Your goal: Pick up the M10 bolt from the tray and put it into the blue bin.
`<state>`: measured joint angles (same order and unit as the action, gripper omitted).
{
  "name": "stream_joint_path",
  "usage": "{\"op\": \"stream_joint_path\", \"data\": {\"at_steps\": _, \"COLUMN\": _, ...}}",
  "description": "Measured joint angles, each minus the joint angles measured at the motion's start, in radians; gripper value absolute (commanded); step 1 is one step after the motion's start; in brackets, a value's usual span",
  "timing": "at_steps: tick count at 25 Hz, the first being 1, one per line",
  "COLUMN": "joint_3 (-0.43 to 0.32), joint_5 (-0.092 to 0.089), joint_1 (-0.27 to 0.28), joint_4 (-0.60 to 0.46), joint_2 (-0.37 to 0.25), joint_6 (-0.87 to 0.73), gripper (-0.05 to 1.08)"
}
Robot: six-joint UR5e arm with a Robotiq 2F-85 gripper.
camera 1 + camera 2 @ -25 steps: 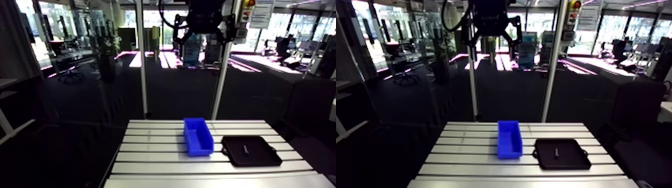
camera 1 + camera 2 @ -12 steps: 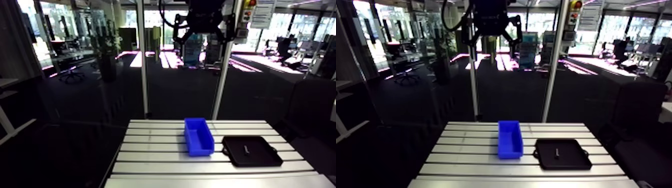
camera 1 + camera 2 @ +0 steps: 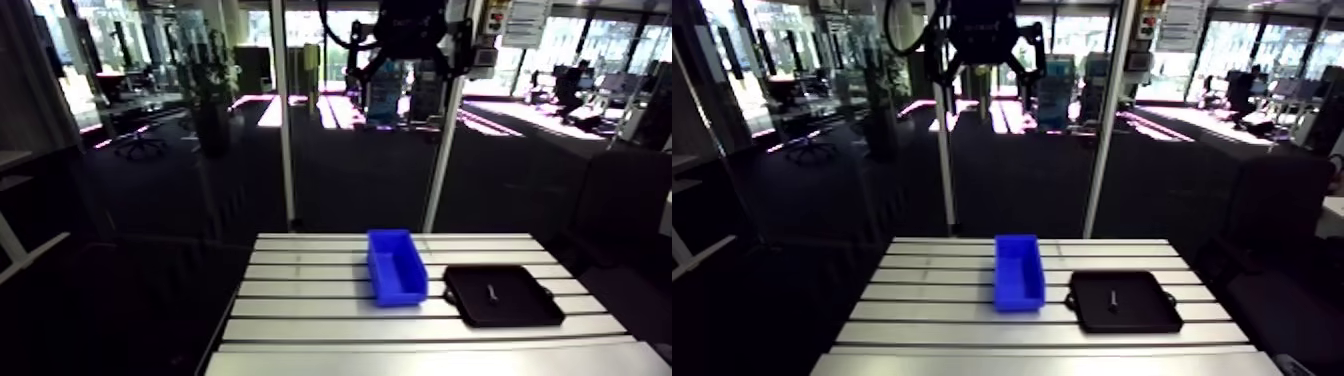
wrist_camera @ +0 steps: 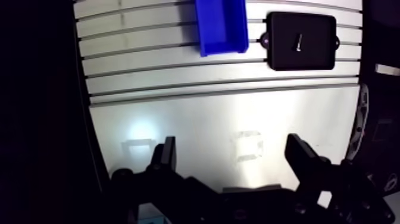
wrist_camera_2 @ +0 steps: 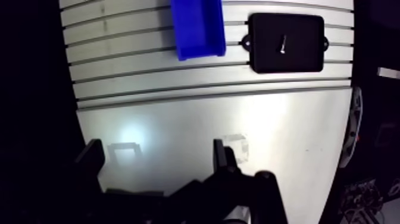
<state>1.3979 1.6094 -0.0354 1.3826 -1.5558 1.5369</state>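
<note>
One bolt, a slim pale-grey sliver, is seen lying near the middle of the black tray, bright against its dark floor. In the arm view the tray is placed at three o'clock from the blue bin, just beside it on the bench. The end effector is held high above the bench, fingers spread wide with nothing between them, well apart from both.

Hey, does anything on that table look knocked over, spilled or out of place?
Nothing stands out. The blue bin sits upright on the table, the black tray lies flat beside it without touching, and the bolt lies inside the tray. The gripper hangs open and empty high above the table.
</note>
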Motion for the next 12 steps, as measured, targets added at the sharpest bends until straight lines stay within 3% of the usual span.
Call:
{"op": "stream_joint_path", "data": {"at_steps": 5, "joint_3": -0.005, "joint_5": 0.001, "joint_1": -0.021, "joint_4": 0.039, "joint_2": 0.027, "joint_6": -0.003, "gripper": 0.01}}
{"op": "stream_joint_path", "data": {"at_steps": 12, "joint_3": -0.003, "joint_5": 0.000, "joint_1": -0.125, "joint_4": 0.100, "joint_2": 0.067, "joint_6": -0.034, "gripper": 0.01}}
